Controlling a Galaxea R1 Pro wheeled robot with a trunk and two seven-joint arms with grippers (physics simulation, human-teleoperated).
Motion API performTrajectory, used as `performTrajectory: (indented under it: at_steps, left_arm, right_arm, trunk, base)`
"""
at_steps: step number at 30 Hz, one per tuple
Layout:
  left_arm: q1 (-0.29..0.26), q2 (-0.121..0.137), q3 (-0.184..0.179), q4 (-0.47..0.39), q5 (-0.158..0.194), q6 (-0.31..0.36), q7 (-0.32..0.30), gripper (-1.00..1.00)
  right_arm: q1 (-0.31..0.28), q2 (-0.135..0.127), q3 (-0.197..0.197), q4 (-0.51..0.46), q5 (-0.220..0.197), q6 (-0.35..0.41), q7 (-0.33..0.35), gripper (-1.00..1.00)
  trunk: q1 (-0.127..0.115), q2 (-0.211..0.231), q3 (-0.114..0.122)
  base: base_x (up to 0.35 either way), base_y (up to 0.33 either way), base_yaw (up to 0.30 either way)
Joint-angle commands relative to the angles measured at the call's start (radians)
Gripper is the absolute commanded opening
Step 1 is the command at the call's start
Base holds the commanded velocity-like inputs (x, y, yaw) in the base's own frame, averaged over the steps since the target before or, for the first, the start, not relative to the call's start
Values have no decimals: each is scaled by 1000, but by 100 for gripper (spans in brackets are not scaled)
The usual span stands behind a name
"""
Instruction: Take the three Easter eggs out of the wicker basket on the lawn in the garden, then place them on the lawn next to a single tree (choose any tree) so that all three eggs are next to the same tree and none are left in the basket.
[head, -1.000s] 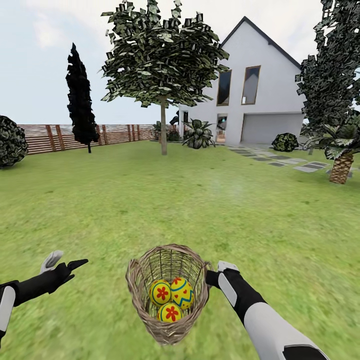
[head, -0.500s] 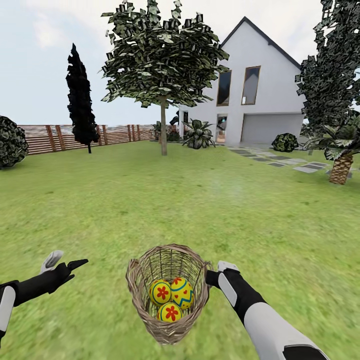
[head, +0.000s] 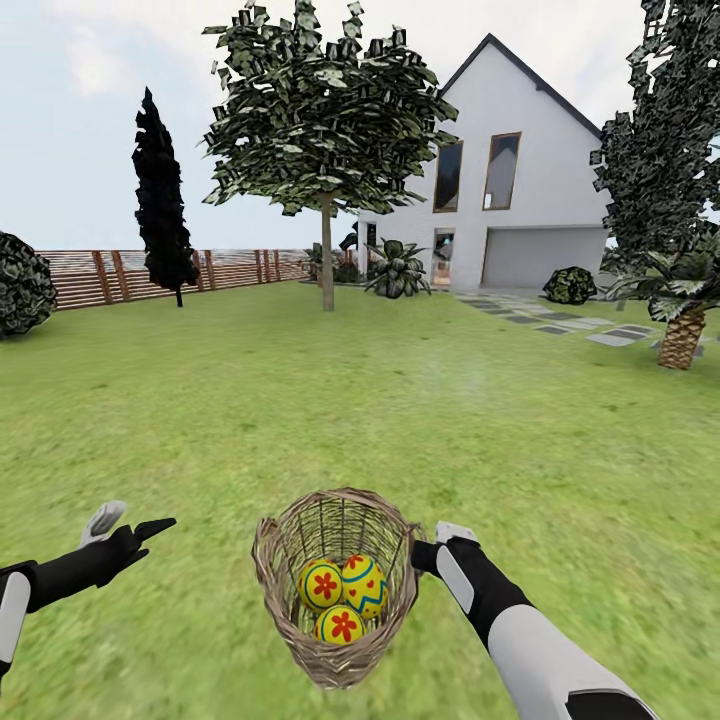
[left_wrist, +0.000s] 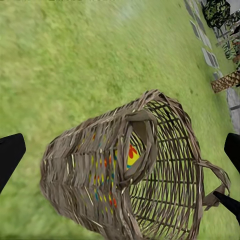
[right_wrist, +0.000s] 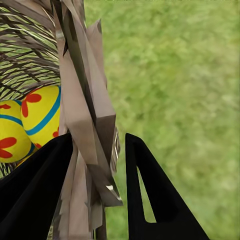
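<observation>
Eggs (head: 341, 598), three of them, lie in our wicker basket (head: 275, 560) at six o'clock held above the lawn (head: 400, 400). Our right gripper (head: 425, 555) pinches the basket's rim at its three o'clock side, one finger inside and one outside. Our left gripper (head: 130, 528) hovers at the basket's nine o'clock, apart from it, fingers spread with nothing between. The tree (head: 326, 250) stands far off near twelve o'clock.

Lawn (head: 300, 400) (mottled green) bears trees (head: 326, 260).
</observation>
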Motion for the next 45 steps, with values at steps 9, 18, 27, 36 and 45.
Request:
performTrajectory:
  at_steps: [9, 18, 27, 36, 45]
  left_arm:
    - [-1, -3, 1, 0, -4, 4, -10, 100]
    - [-1, -2, 4, 0, 0, 8, -18, 100]
    - [-1, -1, 4, 0, -1, 10, -18, 100]
    - [-1, -2, 2, 0, -5, 1, -17, 100]
    - [-1, -4, 1, 1, -8, -3, -13, 100]
  right_arm:
    - [-1, -1, -3, -3, -13, 3, -6, -100]
    - [-1, -1, -3, -3, -13, 4, -5, -100]
    - [-1, -1, -4, -4, -13, 3, -6, -100]
    - [-1, -1, -4, -4, -13, 4, -5, -100]
    - [-1, 1, -4, -3, -13, 3, -5, -100]
  trunk:
    - [-34, 62, 27]
    - [-46, 83, 36]
    - [-46, 83, 36]
    - [-46, 83, 36]
    - [-46, 83, 36]
  base:
    - [0, 0, 0]
    - [3, 0, 0]
    - [268, 0, 0]
    - [310, 0, 0]
    - [292, 0, 0]
